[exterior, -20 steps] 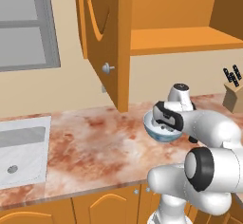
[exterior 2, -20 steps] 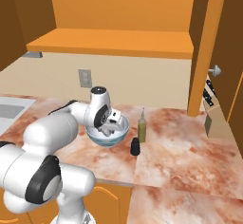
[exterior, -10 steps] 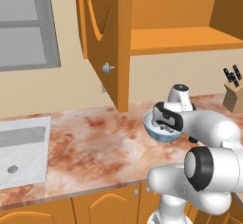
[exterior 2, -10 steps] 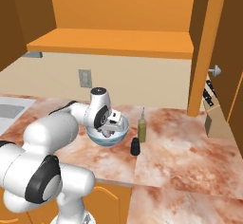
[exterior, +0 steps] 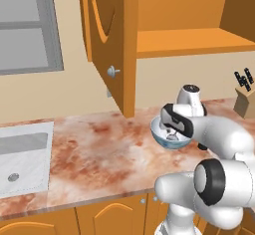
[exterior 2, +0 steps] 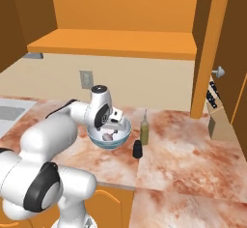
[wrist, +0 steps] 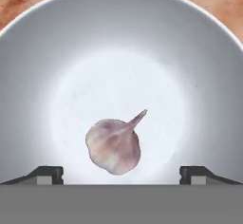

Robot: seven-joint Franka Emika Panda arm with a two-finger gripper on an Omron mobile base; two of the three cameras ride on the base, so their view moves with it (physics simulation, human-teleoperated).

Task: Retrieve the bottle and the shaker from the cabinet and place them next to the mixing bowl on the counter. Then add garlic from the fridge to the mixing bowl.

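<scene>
**Garlic lying in the bowl, hand open above it**

The gripper (wrist: 121, 173) is hanging over the mixing bowl (wrist: 33, 76), and its two finger tips (wrist: 46, 173) are standing wide apart with nothing between them. The garlic (wrist: 114, 146) is lying on the pale bottom of the bowl, a little off the middle, with its thin stem pointing up and to the right in the hand view. It is not touching the finger tips.

In the right base view the bowl (exterior 2: 121, 136) is sitting on the marbled counter (exterior 2: 183, 154), and the garlic (exterior 2: 107, 136) is showing inside it, under the gripper (exterior 2: 114, 123). The bottle (exterior 2: 144, 130) is standing upright just beside the bowl, on its right in that view. The dark shaker (exterior 2: 137, 149) is standing near the bowl too, in front of the bottle. A knife block (exterior 2: 218, 121) is sitting further along, by the wall.

In the left base view the gripper (exterior: 174, 130) is covering part of the bowl (exterior: 162, 137). The cabinet door (exterior: 109, 35) is standing open above the counter, and a sink (exterior: 22, 159) is lying at the left end
</scene>
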